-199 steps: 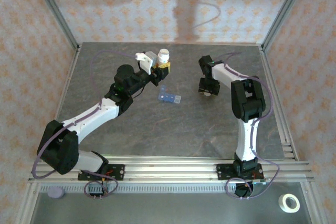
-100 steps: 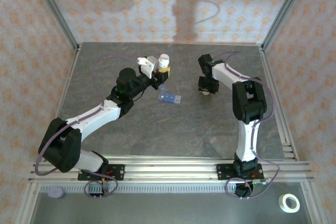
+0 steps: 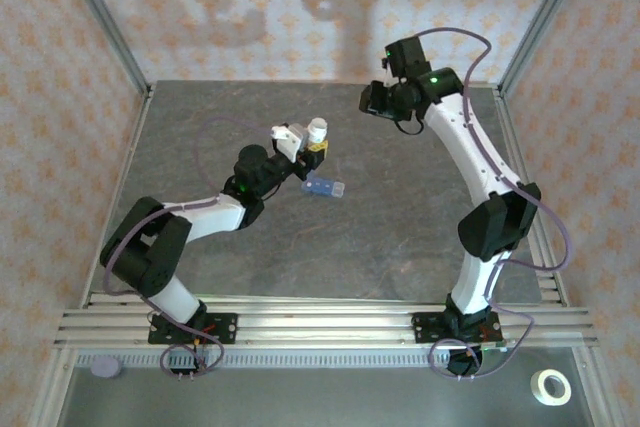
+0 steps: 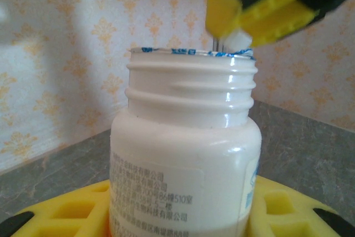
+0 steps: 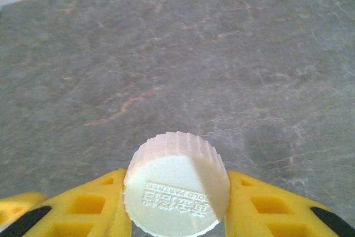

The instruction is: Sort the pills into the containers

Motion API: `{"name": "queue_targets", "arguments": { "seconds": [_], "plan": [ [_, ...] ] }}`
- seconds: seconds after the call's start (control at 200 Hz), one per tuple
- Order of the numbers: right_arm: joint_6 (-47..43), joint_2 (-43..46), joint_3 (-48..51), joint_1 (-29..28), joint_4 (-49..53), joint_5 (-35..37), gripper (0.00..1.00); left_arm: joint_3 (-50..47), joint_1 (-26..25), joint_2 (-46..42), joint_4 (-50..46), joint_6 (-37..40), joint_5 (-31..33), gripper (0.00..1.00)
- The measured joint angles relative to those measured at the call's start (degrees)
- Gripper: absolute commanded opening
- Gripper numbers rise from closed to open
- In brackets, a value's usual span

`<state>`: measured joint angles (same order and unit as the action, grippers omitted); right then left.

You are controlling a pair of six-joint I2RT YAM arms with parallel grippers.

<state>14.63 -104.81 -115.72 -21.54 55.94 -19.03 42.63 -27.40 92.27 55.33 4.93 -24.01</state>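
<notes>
The left pincer (image 3: 312,150), clamped on the uncapped pill bottle (image 4: 186,154), is nearer: the blue pill organiser (image 3: 324,187) lies just at its five o'clock, long axis nine-to-three; the right pincer (image 3: 372,100) pinches the cap (image 5: 176,187)

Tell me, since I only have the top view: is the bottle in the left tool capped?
Observer: No. The left wrist view shows the bottle with bare threads and a blue-printed foil edge at its rim.
Operator: Where is the cap?
Observer: The right tool is shut on the cap, a white ribbed disc with raised lettering, between its yellow fingers.
Operator: How is the bottle held?
Observer: It sits between the left tool's yellow pads, with its printed label facing the wrist camera.
</notes>
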Motion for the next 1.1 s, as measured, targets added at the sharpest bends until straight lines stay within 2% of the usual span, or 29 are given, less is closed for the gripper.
{"name": "queue_targets", "arguments": {
  "seconds": [0.38, 0.871, 1.101],
  "plan": [
    [-3.5, -3.7, -6.7, -0.4, 8.1, -9.5, 0.40, 0.1, 0.1, 4.7, 1.1, 1.6, -6.1, 0.00],
    [-9.9, -8.0, -10.9, -5.2, 16.0, -11.4, 0.40, 2.8, 1.6, 7.1, 0.8, 1.4, -10.8, 0.00],
    [-10.5, -8.7, -11.5, -6.2, 17.1, -11.4, 0.40, 3.4, 1.7, 7.4, -2.3, 1.9, -11.8, 0.00]
  ]
}}
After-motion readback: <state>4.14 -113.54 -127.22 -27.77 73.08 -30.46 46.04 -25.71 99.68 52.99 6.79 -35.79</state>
